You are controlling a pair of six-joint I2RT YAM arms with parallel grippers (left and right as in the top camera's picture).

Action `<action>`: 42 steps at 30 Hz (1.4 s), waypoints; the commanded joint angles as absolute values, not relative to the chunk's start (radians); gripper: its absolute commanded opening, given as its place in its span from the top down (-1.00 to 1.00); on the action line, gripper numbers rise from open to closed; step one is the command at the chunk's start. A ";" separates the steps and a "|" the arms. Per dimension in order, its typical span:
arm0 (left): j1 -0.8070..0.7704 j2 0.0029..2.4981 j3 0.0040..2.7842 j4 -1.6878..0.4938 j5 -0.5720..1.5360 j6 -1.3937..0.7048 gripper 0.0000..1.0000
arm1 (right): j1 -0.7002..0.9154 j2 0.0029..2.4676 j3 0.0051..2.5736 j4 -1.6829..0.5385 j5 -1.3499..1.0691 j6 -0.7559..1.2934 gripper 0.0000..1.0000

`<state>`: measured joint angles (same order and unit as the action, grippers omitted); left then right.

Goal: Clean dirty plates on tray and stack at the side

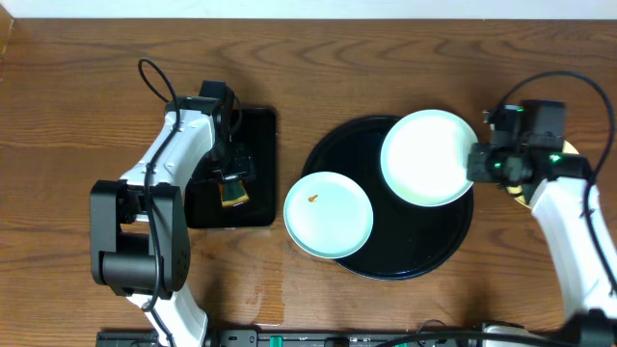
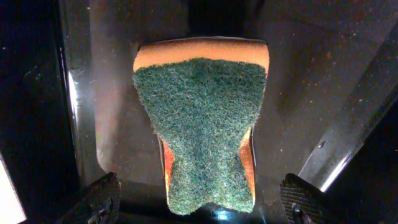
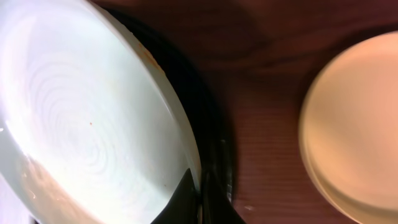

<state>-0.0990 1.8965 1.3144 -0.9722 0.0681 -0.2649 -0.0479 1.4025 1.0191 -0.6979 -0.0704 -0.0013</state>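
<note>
Pinching the rim of a round pale mint-blue plate [image 3: 81, 124], my right gripper [image 3: 198, 200] is clamped tight, holding it tilted over the large round glossy black tray [image 1: 415, 262]. My right wrist view shows the pale yellow round plate [image 3: 354, 124] on the brown wood-grain tabletop [image 3: 267, 74]; overhead my arm hides most of it. A second mint-blue plate [image 1: 329, 214] with an orange smear [image 1: 313, 199] overlaps the tray's left rim. My left gripper [image 2: 202, 200] hovers spread wide above a green-and-orange sponge [image 2: 202, 124] in a small rectangular black tray [image 1: 262, 130], elbow folded back

Overhead view was evenly bright. Left wrist view was dim, glare streaking the rectangular tray [image 2: 73, 106] at nine o'clock. Right wrist view was soft, the mint-blue plate [image 3: 87, 124] washed white at nine o'clock.
</note>
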 commanded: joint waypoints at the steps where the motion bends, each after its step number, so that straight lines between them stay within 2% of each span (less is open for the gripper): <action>1: -0.095 1.894 1.321 -0.978 0.051 -0.266 -0.65 | 0.079 1.327 1.021 -0.714 0.276 0.038 0.98; 11: -0.095 1.894 1.321 -0.978 0.051 -0.266 -0.66 | 0.476 1.267 1.021 -0.746 0.865 0.086 0.98; 12: -0.095 1.894 1.321 -0.978 0.051 -0.266 -0.66 | 0.555 1.268 1.021 -0.753 0.978 0.100 0.98; 18: -0.095 1.894 1.321 -0.978 0.051 -0.266 -0.66 | 0.682 1.268 1.021 -0.760 1.176 0.098 0.98; 23: -0.095 1.894 1.321 -0.977 0.051 -0.266 -0.66 | 0.729 1.268 1.021 -0.761 1.250 0.088 0.98; 42: -0.095 1.894 1.321 -0.978 0.051 -0.266 -0.66 | 0.740 1.268 1.021 -0.763 1.256 0.080 0.98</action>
<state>-0.0990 1.8965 1.3144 -0.9718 0.0673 -0.2649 0.7315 1.2816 1.0191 -0.7631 1.2095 0.0715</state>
